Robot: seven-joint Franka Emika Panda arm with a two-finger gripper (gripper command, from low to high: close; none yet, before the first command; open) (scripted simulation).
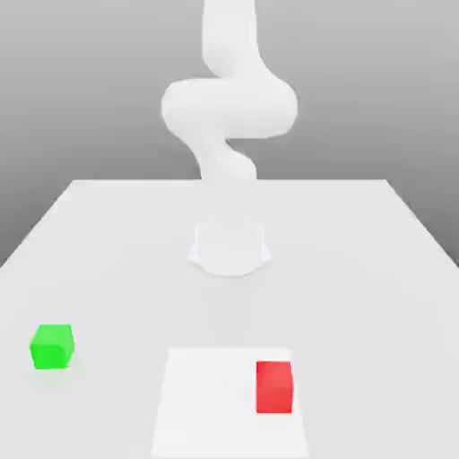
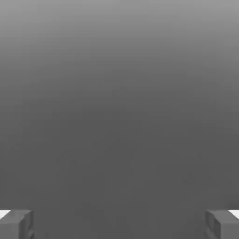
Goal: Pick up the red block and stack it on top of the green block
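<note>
The red block (image 1: 273, 386) sits low in the exterior view, a bit right of the middle, on a brighter white square patch (image 1: 206, 403) of the surface (image 1: 359, 269). The green block (image 1: 51, 347) sits far off at the lower left, well apart from it. The white arm (image 1: 229, 116) stands at the back, in the upper middle. The claw (image 2: 119, 224) is wide open and holds nothing.

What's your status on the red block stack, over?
Claw open, holding nothing. Red block on the table, exterior view's right; green block apart at the left, nothing stacked yet. No obstacle seen between them.
</note>
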